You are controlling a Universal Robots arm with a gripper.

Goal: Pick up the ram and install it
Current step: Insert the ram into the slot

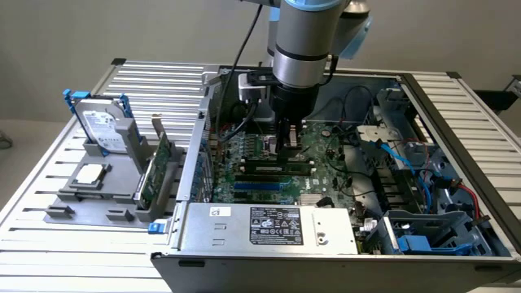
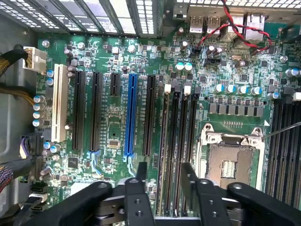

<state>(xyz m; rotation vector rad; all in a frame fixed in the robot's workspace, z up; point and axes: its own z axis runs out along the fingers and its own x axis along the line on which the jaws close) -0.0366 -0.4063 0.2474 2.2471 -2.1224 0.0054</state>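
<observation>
Under tool (image 1: 288, 149), thin ram (image 1: 279, 165) (dark-green)

I stand over a ribbed metal table (image 1: 158, 82); behind it rises 1 plain pale wall (image 1: 97, 27), evenly lit.

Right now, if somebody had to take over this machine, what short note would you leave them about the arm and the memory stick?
Gripper: open, holding nothing, lowered inside the computer case, its fingers either side of the memory slots.
Memory stick: on edge across the motherboard, directly under the gripper.
Done: the stick is out of the gripper and sits at the slots.
Left: I cannot tell whether it is pushed fully home, so check that.
</observation>
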